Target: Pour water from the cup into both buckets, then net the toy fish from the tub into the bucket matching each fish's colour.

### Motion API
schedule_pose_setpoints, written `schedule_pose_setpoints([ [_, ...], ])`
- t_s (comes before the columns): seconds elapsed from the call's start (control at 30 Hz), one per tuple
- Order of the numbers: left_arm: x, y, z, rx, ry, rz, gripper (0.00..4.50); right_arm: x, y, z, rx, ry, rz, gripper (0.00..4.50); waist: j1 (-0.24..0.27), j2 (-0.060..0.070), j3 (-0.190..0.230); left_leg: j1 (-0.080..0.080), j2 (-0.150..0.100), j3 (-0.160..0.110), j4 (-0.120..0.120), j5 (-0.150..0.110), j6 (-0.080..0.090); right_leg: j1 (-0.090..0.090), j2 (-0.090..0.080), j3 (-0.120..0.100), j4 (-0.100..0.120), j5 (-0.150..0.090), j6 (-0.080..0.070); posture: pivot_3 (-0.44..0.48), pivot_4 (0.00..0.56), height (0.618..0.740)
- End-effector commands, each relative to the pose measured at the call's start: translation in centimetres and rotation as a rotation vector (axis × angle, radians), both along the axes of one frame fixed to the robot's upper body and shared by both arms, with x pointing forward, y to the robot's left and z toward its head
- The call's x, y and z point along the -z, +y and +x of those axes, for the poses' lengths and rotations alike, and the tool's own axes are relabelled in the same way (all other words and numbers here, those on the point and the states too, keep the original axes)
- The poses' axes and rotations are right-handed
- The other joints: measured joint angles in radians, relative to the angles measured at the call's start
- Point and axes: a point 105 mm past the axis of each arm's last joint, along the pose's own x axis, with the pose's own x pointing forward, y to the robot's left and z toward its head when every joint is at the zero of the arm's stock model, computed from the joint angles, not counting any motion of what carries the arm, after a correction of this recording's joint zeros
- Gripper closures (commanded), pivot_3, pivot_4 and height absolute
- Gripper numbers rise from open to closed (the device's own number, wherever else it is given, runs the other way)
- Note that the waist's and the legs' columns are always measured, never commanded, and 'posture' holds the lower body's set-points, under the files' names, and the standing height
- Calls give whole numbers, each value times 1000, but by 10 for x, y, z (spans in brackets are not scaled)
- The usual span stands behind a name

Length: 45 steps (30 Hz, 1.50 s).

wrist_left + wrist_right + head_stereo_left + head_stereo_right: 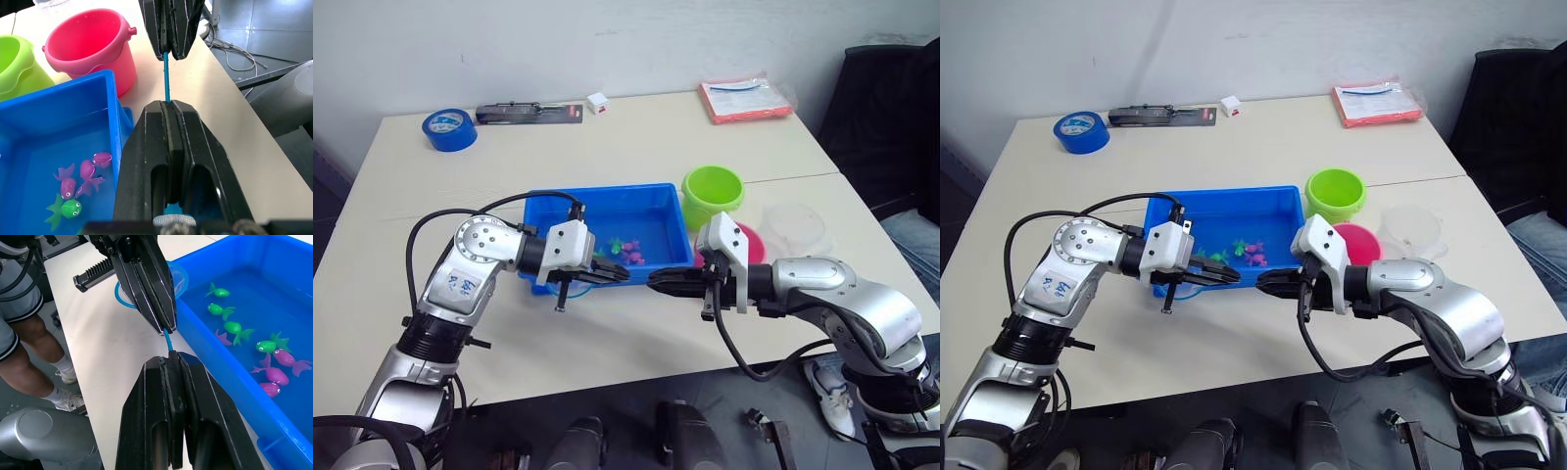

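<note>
While both pinch the net (pixel 167 339) handle, left tool (pixel 619 274) faces right tool (pixel 658 281).

- Two small round buckets: one lime green bucket (pixel 713 192), one pink bucket (pixel 90 46).
- One blue tub (pixel 558 211).
- One clear cup (pixel 1412 228).
- Toy fish in the tub, eight counted in the right wrist view: four green fish (pixel 215 309) and four pink fish (pixel 288 358).
- One net (pixel 167 340), blue-hooped, with a thin blue handle.
- Two black two-fingered grippers: the left gripper (pixel 625 275) and the right gripper (pixel 653 280).
- One blue tape roll (pixel 448 128).
- One small white cube (pixel 598 103).
- One red packet (pixel 745 100).
- One long black tool (pixel 529 113).
</note>
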Motion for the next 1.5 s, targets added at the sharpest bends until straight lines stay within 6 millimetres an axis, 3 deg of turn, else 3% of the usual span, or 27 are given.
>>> schedule_pose_setpoints([
  [0.03, -1, 4, 3, -3, -9, 20, 4500, -16, 2, -6, -33, -69, 26, 3720, 0, 0, 0, 0, 0, 0, 0, 0, 0, 0, 0, 0, 0, 0, 0, 0, 150, 740],
  [0.47, 1, 5, 11, -39, 31, 26, 4500, -18, 2, -9, -41, -72, 32, 3720, 0, 0, 0, 0, 0, 0, 0, 0, 0, 0, 0, 0, 0, 0, 0, 0, 150, 740],
  [0.57, -1, 7, 15, -66, 47, 22, 3638, -18, 2, -9, -42, -71, 32, 3720, -1, 0, 0, 0, 0, 0, 0, 0, 0, 0, 0, 0, 0, 0, 0, 0, 150, 740],
  [0.73, -14, 18, 17, -101, 45, -32, 1717, -17, 1, -9, -38, -71, 29, 3720, -2, 0, 0, 0, 0, 0, 0, 0, 0, 0, 0, 0, 0, 0, 0, 0, 150, 740],
  [0.8, -29, 28, 14, -101, 72, -69, 1446, -17, 0, -8, -36, -69, 27, 3720, -2, 0, 0, 0, 0, 0, 0, 0, 0, 0, 0, 0, 0, 0, 0, 0, 150, 740],
  [1.0, -75, 43, 6, -106, 118, -199, 1399, -14, -1, -7, -38, -63, 21, 3720, -3, 0, 0, 0, 0, -1, 0, 0, 0, 0, 0, 0, 0, 0, 0, 0, 150, 740],
  [1.17, -106, 49, 13, -185, 131, -304, 1399, -14, 0, -4, -32, -70, 22, 3720, 0, 0, 0, -1, -1, -1, 2, 0, 1, 1, -1, -1, 0, 0, 0, 0, 150, 740],
  [1.2, -109, 52, 16, -208, 129, -313, 1399, -14, 0, -3, -29, -73, 22, 3720, 0, 0, 0, -1, -1, -1, 3, 0, 1, 1, -1, -1, 0, 0, 0, 0, 150, 740],
  [1.33, -113, 99, 31, -408, 93, -296, 1399, -25, -6, 14, 56, -145, 25, 3720, -15, 1, 0, -1, 0, 0, 2, 0, 0, -1, 0, -1, 2, 0, 0, 0, 150, 740],
  [1.5, -101, 133, 13, -485, 182, -260, 1399, -39, -19, 38, 168, -242, 7, 3720, -31, 1, 1, 0, 1, 0, -1, 0, 0, -2, 1, -1, 2, 0, 0, 0, 150, 740],
])
